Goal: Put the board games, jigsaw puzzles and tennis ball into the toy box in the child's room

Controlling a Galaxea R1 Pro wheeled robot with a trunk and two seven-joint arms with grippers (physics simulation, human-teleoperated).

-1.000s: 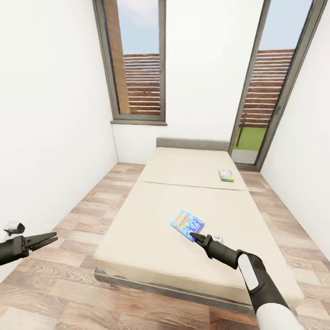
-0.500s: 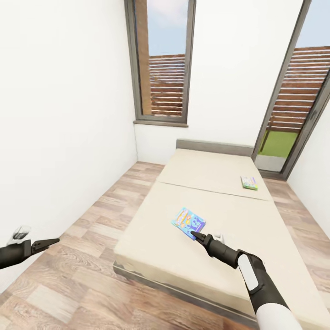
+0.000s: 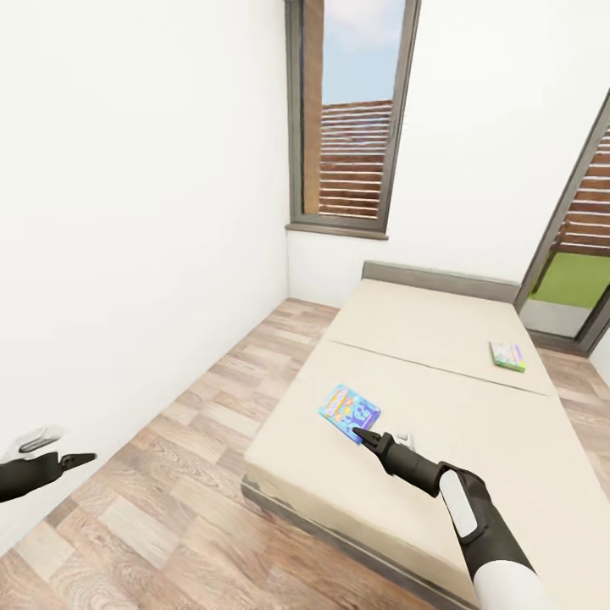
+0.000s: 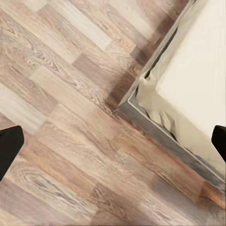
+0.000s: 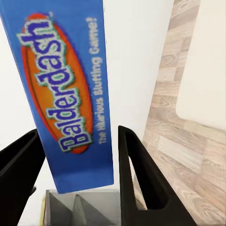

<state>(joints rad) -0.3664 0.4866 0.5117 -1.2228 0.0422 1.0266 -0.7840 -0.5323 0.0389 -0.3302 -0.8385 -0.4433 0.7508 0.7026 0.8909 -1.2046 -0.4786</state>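
Holding a blue board game (image 3: 348, 410) reading "Balderdash", the right end effector (image 3: 357, 434) is seen in the head view extended over the near half of the bed (image 3: 440, 440). In the right wrist view the box (image 5: 66, 89) stands between the two black fingers (image 5: 136, 174), which close on its lower end; the box rises edge-on from the grip, with white wall and wood floor (image 5: 188, 122) behind it. In the head view the same box appears raised at a slant just beyond the fingertips, above the beige cover.

A second board game (image 3: 507, 356), green-edged, lies flat on the far half of the bed, near its right side and well apart from the held box. Its cover print is too small to read.

The left end effector (image 3: 80, 460) hangs low beside the white wall, over the plank floor (image 3: 169, 500), well clear of the bed. In the head view its fingers look drawn to a narrow point. In the left wrist view two dark finger tips (image 4: 9, 148) sit at opposite edges of the picture, with floor planks and the grey-framed corner of the bed (image 4: 141, 101) between them. Whether the left end effector is wide or narrow cannot be told with certainty; nothing is seen between its fingers.

A tall grey-framed window (image 3: 352, 127) stands in the far wall behind the grey headboard (image 3: 440, 281).
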